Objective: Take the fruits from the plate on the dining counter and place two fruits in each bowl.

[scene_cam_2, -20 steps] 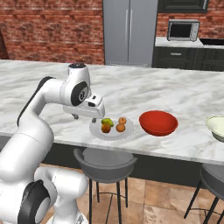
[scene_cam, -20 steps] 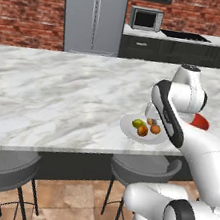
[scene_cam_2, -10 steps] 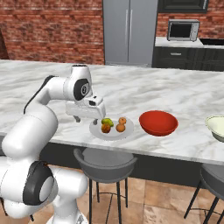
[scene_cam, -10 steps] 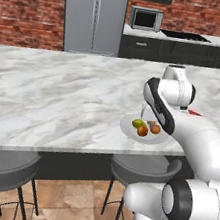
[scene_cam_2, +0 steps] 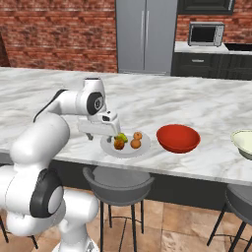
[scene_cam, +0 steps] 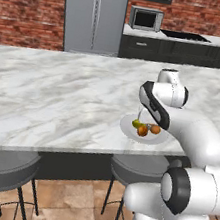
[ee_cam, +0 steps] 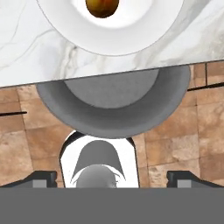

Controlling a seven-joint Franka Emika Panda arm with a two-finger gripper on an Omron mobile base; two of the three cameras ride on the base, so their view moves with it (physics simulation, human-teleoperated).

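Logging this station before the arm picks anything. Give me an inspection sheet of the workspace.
Surface: marble counter, fruit and dishes near its front edge.
Job's things: plate holds the fruits; red bowl beside it, empty; pale bowl further right at the frame edge.
Clutter: nothing seen.
Grippers: gripper open, at the plate's left side, holding nothing.
Cables: nothing seen.
Surroundings: grey stools below the counter; fridge, microwave and brick wall behind.
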